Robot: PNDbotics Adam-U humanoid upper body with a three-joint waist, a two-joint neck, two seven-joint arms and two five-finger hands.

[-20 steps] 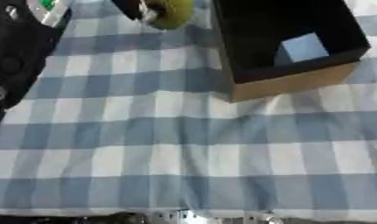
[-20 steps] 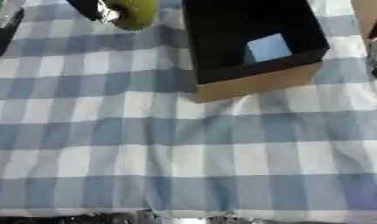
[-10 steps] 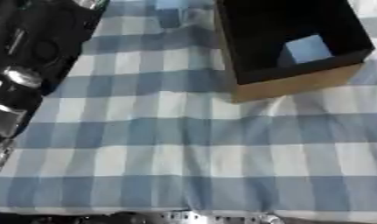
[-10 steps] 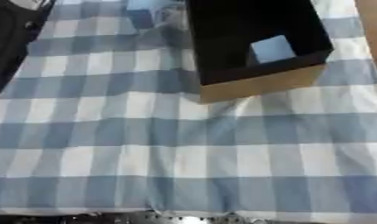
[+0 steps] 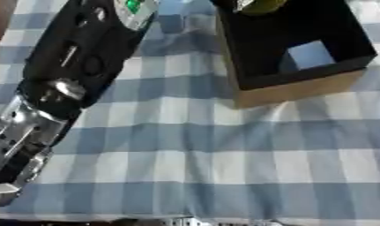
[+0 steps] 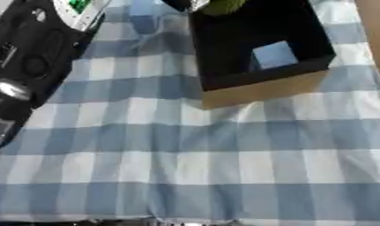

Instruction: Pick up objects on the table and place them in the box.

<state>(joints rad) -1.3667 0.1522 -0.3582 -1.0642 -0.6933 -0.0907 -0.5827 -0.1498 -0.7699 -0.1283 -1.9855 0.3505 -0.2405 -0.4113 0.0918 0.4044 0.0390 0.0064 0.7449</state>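
A yellow-green round object [image 5: 260, 5] hangs at the top edge, over the far part of the box [image 5: 300, 90]. The box is brown cardboard outside and black inside, and a pale blue square piece [image 5: 310, 54] lies on its floor. My left hand [image 6: 177, 4] shows only as dark fingers beside the green object at the top edge, curled against it. Its black and silver forearm [image 5: 73, 62] runs diagonally from the lower left up to the top. My right hand is in neither view.
A blue and white checked cloth [image 5: 192, 154] covers the table. A small darker blue shape [image 6: 144, 22] sits on the cloth just left of the box's far corner. The table's front edge runs along the bottom.
My left arm has swung right and forward across the cloth. The green object has moved with the hand from left of the box to above its far part.
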